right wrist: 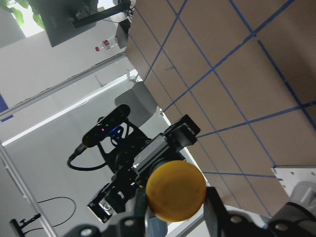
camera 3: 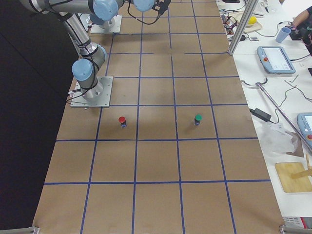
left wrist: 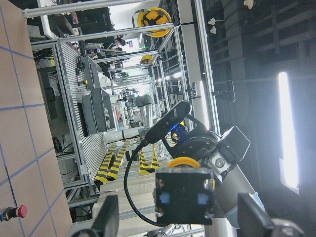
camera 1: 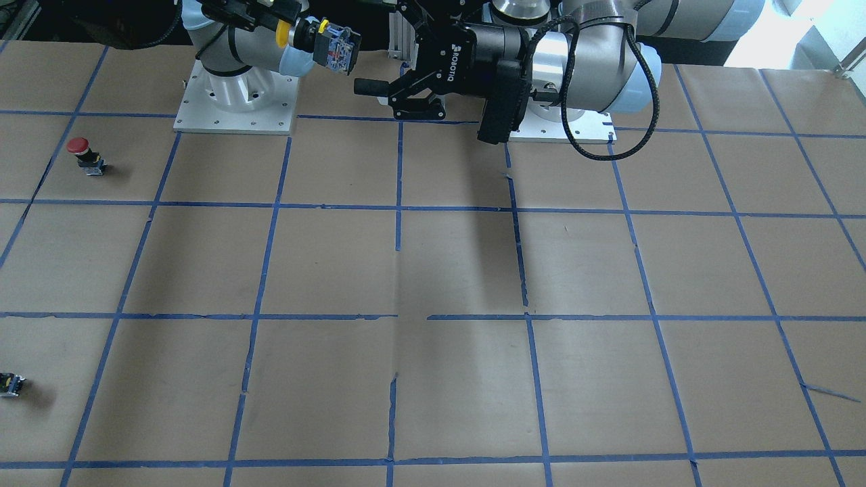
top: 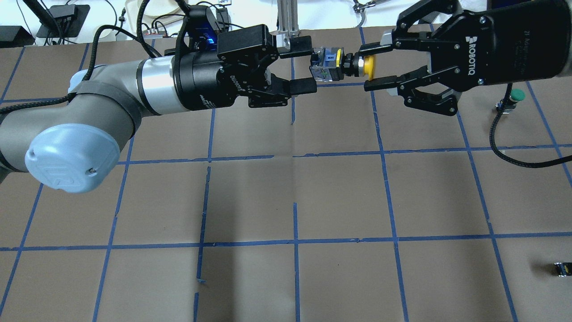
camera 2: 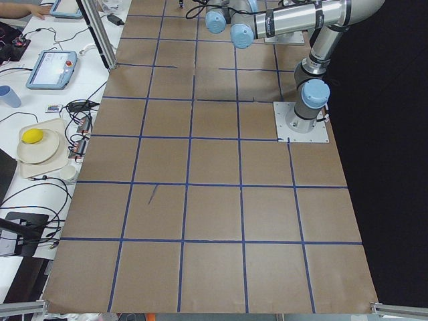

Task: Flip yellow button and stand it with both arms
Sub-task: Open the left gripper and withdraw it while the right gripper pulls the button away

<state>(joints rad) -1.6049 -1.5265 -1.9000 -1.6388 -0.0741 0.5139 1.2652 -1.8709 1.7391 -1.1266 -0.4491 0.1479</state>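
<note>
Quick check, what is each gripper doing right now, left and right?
Left gripper: open, holding nothing.
Right gripper: closed on the yellow mushroom-capped push-button with a black and grey body, held off the table by its cap end.

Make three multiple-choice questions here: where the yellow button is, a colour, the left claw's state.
1. Where is the yellow button? A on a tray; B in the air, in the right claw; C lying on the floor.
2. Which cap colours stand on the table? A red and green; B blue and white; C black only.
3. The left claw is: A open; B shut on the button; C out of view.
B: the right claw grips its cap above the table. A: a red button and a green button stand there. A: its fingers stand spread beside the button's body.
</note>
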